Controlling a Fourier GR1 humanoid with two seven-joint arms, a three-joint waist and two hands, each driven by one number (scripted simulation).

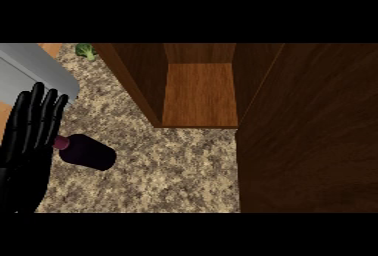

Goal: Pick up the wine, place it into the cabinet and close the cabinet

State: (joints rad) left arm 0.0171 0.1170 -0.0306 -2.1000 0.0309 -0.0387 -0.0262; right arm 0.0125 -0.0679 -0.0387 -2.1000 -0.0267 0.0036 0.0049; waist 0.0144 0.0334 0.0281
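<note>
Now the left hand (29, 130) (fingers straight, spread) sits beside the lying wine (87, 151); cabinet (199, 95) open.

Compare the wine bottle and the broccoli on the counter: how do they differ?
The wine bottle is dark purple; the broccoli is green. The bottle looks much bigger than the broccoli. The bottle lies close beside the left hand, while the broccoli sits far back by the cabinet. Both rest on the speckled counter.
</note>
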